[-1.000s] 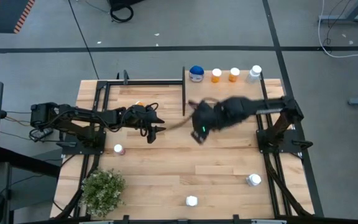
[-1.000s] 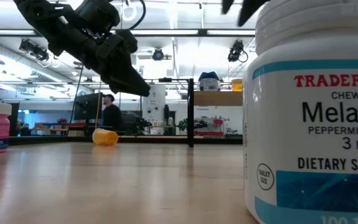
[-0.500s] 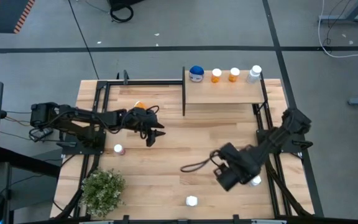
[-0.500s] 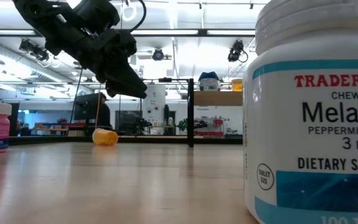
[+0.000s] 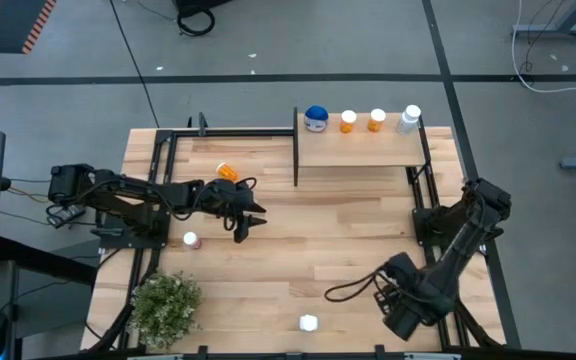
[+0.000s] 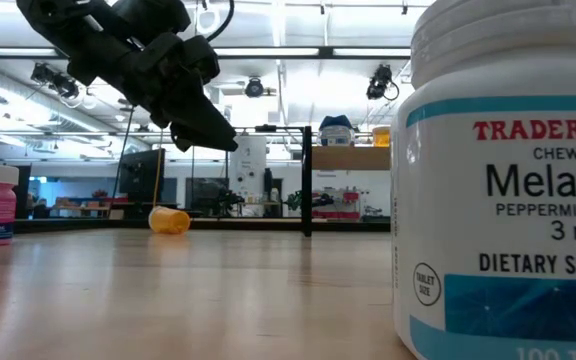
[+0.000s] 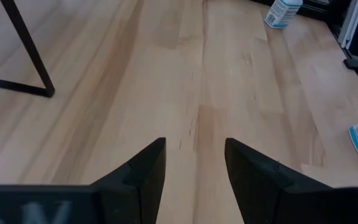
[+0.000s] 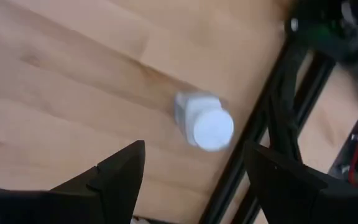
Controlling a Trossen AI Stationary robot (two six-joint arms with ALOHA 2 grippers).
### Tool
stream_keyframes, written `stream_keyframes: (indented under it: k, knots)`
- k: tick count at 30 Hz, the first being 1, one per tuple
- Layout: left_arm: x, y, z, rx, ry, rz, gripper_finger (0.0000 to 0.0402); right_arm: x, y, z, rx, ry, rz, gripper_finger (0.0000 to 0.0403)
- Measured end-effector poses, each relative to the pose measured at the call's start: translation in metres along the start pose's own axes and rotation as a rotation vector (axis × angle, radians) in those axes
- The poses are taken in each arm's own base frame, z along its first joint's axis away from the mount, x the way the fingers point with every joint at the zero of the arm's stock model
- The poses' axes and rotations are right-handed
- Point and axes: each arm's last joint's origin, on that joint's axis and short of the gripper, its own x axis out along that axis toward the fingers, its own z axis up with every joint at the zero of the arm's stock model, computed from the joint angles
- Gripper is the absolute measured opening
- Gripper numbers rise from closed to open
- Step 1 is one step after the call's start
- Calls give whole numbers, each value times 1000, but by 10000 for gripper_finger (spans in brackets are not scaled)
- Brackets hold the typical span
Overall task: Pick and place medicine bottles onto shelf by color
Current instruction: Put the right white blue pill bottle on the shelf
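Your right gripper is hanging wide open and empty above a white bottle near the table's front right corner. Your left gripper is waiting partly open, holding nothing, over the table's left half. An orange bottle is lying on its side near the shelf, where four bottles are standing along the back edge.

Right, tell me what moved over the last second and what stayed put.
The right gripper swung from beside the shelf to the near right corner, jaws open over a white bottle. The left gripper barely shifted, empty. The four bottles on the shelf stayed.
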Motion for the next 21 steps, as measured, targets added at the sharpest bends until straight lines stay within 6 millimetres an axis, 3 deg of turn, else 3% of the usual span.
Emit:
stream_keyframes:
  k: [4, 9, 16, 21]
  knots:
    - [0, 0, 1, 0, -8, 0, 172, 9, -3, -15, 37, 22, 25, 280]
    - [0, 0, 1, 0, -14, -1, 172, 36, -3, -29, 45, 34, 53, 280]
    - [0, 0, 2, -7, -16, -2, 172, 55, -14, -28, 28, -23, -48, 280]
    - [0, -1, 1, -12, -16, -4, 172, 70, -13, -29, 24, -15, -22, 280]
